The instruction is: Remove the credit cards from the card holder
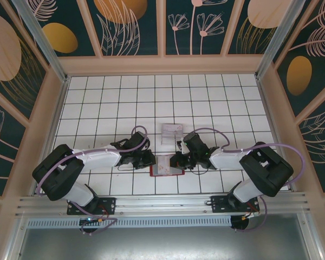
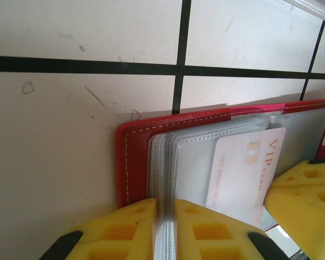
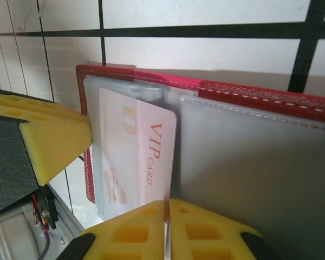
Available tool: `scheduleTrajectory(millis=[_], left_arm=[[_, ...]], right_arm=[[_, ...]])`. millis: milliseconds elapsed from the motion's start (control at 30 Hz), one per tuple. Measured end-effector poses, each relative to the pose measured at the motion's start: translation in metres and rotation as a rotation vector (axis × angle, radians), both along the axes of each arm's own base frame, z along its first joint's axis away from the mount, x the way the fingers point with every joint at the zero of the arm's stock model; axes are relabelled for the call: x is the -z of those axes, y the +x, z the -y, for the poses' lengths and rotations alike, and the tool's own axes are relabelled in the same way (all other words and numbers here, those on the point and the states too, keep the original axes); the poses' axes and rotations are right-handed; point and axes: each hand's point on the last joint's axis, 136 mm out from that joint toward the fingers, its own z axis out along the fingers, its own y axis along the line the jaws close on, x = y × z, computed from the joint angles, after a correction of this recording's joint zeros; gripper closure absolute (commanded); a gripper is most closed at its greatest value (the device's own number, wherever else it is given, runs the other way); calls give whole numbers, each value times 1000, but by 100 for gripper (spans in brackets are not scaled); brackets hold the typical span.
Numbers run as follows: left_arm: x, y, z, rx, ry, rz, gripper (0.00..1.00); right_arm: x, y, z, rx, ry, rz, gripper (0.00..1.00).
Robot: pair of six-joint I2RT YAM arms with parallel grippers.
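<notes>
- The wallet (image 1: 167,169) lies open and flat on the white tiled surface (image 1: 97,108), close to the near edge and right between the two arms.
- A clear tray (image 1: 171,132) sits just behind it on the far side, not touching.
- Left fingers (image 1: 150,160) are down at the wallet's left side and right fingers (image 1: 180,160) at its right side, so they're pretty much facing each other across it.
- In the left wrist view, the left fingers (image 2: 149,214) are closed tight on a whole bunch of the clear sleeves (image 2: 165,162), squeezed edge-on between the yellow pads. The wallet's red cover (image 2: 131,157) is flat underneath.
- Just right of that bunch is one card (image 2: 244,168). It's pale pink with a gold chip and "VIP CARD" lettering, and it's tucked inside a sleeve.
- The other arm's yellow pad (image 2: 309,200) overlaps the card's lower corner.
- In the right wrist view, the right fingers (image 3: 154,216) are pinched shut on a thin clear sheet, one of the sleeves (image 3: 249,162), right at the card's (image 3: 138,151) lower corner. I can't tell if the card's edge is in that pinch too.
- The card is in the wallet (image 3: 260,92), none of it poking out past the red edge.
- I can't make out any other cards. The rest of the sleeves look cloudy.
</notes>
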Motion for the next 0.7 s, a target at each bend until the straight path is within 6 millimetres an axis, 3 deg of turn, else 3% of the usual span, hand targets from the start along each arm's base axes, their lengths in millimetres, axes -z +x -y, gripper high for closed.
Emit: scheduleTrajectory(millis=[700], left_arm=[[0, 0, 0, 0, -2, 1, 82]], right_arm=[[-1, -1, 0, -2, -4, -11, 76]])
